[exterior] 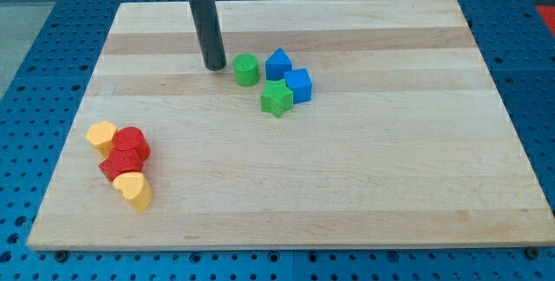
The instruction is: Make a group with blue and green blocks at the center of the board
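A green round block [246, 69], a blue triangular block [277, 62], a blue cube [298, 85] and a green star block [277, 98] lie close together, above the middle of the wooden board [347, 186]. The blue triangular block touches the blue cube, and the star touches the cube. My tip [214, 67] stands on the board just to the view's left of the green round block, a small gap apart from it.
At the view's lower left lie a yellow block [101, 135], a red round block [132, 146], a red block [115, 167] and a yellow heart block [133, 190], bunched together. A blue pegboard table [35, 73] surrounds the board.
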